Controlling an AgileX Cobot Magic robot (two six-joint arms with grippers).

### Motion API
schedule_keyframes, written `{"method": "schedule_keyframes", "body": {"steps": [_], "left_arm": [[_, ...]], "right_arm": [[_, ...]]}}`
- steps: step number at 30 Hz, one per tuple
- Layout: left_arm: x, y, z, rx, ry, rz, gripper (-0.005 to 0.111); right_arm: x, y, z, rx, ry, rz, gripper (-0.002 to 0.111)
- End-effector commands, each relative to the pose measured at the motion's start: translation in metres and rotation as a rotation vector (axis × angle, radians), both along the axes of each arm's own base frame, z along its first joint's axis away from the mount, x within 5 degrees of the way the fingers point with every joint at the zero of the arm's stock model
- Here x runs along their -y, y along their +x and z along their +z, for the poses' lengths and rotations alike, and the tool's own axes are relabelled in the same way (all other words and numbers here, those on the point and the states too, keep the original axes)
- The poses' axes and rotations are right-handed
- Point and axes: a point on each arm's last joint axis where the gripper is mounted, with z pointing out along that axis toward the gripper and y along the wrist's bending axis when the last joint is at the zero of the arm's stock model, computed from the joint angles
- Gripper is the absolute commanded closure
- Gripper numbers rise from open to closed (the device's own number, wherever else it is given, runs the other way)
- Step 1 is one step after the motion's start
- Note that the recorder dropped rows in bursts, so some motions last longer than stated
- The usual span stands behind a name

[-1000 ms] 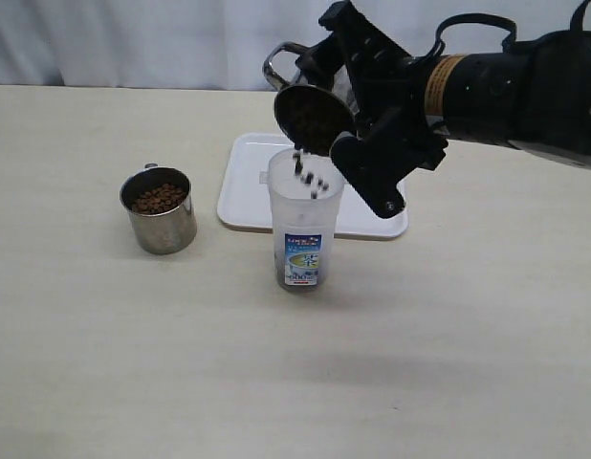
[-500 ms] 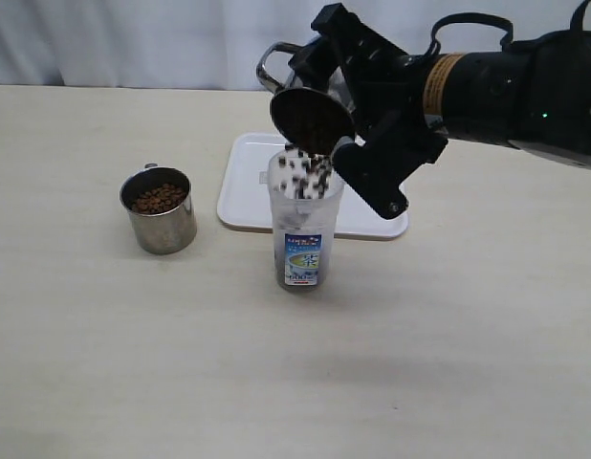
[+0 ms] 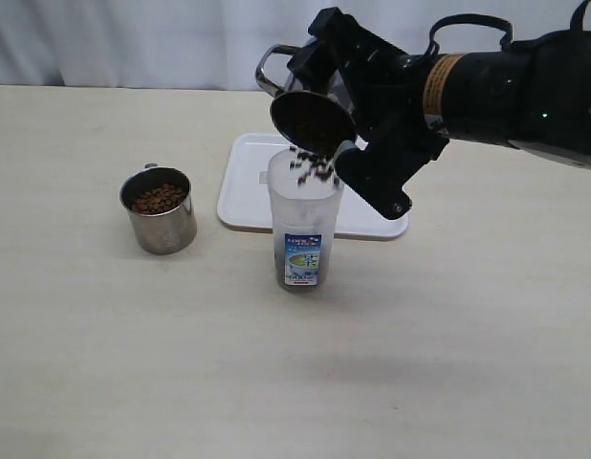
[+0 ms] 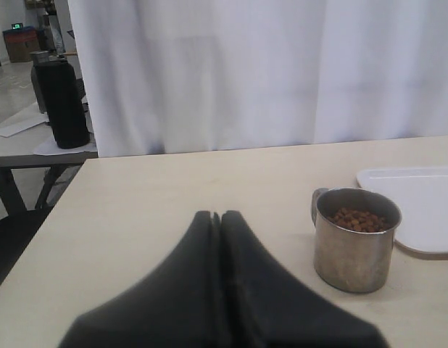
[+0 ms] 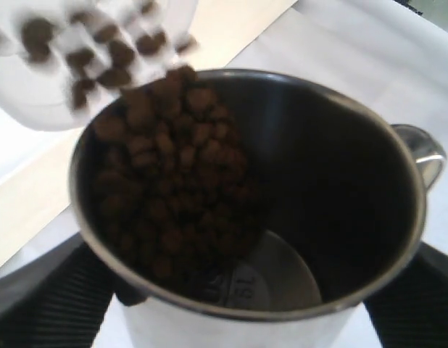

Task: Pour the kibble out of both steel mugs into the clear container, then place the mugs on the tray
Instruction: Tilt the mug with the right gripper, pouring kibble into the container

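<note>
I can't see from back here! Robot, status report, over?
Right fingers clamp tilted mug, left fingers shut, empty. Kibble dropping into clear container. Other mug not yet poured. Nothing blocking.

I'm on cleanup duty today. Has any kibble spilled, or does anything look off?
Nothing stands out. The kibble falls from the tilted mug straight into the clear container; no pellets show on the table or tray. The other mug stands upright.

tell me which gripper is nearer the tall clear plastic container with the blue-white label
Right. The right gripper holds a tilted shiny steel mug just above the container's rim, pouring brown kibble. The shut left gripper lies outside the exterior view, well away.
</note>
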Motion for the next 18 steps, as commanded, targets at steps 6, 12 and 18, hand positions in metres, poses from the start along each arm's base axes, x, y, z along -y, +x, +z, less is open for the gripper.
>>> {"method": "schedule_keyframes", "body": {"steps": [6, 12, 18], "left_arm": [[-0.0003, 0.0000, 0.0004, 0.016, 0.002, 0.005, 0.107], [-0.0003, 0.0000, 0.0004, 0.016, 0.002, 0.005, 0.107], [-0.0003, 0.0000, 0.0004, 0.016, 0.002, 0.005, 0.107]], "right_arm": [[-0.0022, -0.0005, 0.0053, 0.022, 0.016, 0.024, 0.104], [-0.0019, -0.0003, 0.0052, 0.031, 0.004, 0.027, 0.104], [-0.0018, -0.0003, 0.0051, 0.068, -0.038, 0.053, 0.104]]}}
